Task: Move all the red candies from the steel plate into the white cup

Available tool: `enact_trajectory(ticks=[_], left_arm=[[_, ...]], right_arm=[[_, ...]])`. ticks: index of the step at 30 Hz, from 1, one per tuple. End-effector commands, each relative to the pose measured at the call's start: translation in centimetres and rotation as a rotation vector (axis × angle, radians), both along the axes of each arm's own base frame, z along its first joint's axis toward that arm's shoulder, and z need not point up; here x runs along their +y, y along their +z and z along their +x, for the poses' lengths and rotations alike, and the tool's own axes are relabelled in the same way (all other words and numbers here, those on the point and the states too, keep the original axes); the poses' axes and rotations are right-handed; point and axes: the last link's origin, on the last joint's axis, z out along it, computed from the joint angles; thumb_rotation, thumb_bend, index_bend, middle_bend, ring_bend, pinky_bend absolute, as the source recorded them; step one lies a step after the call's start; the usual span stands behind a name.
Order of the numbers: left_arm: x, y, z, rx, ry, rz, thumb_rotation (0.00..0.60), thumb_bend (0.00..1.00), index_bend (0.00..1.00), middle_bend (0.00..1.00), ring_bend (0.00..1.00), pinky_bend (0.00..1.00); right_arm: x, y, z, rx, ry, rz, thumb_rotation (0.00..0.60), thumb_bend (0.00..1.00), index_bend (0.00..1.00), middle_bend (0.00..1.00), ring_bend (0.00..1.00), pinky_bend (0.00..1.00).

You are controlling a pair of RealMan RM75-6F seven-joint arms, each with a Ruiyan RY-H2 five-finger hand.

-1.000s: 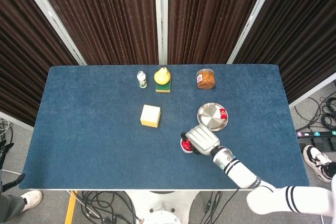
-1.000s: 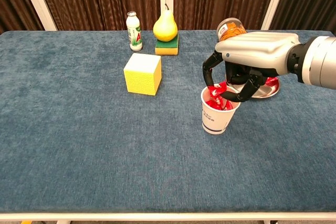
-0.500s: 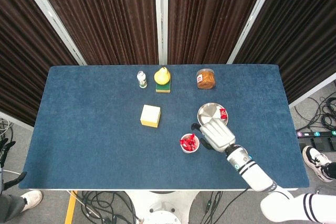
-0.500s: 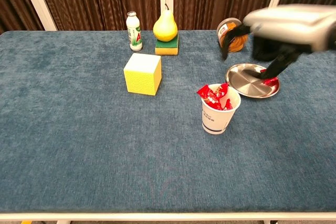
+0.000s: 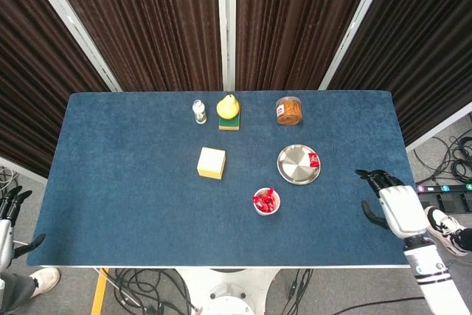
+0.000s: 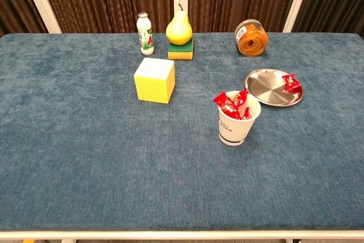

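One red candy (image 6: 291, 82) left on steel plate (image 6: 265, 90); several in white cup (image 6: 236, 127). Right robot hand (image 5: 391, 204) released, fingers apart, at table (image 5: 125, 182) edge; left robot hand (image 5: 7, 212) barely visible, cannot tell. Blue cloth, dark curtains (image 5: 147, 20).

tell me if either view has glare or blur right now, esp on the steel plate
Head view: sharp and evenly lit, the steel plate shows a bright sheen but its red candy reads clearly. Chest view: also sharp, with soft streaky reflections on the plate and faint shadows beside the white cup; no motion blur in either.
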Motion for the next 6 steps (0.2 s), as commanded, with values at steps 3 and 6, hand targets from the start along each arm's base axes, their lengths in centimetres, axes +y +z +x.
enact_trajectory(ticks=[3, 6], left_arm=[[0.4, -0.2, 0.4, 0.001, -0.011, -0.008, 0.6, 0.0, 0.22, 0.21, 0.21, 0.2], [0.6, -0.3, 0.5, 0.001, -0.015, -0.01, 0.6, 0.0, 0.22, 0.21, 0.21, 0.2]], right_arm=[[3.8, 1.9, -2.9, -0.024, -0.048, -0.092, 0.6, 0.38, 0.06, 0.07, 0.0, 0.0], [4.8, 2.2, -3.5, -0.039, -0.065, -0.113, 0.6, 0.38, 0.06, 0.07, 0.0, 0.0]])
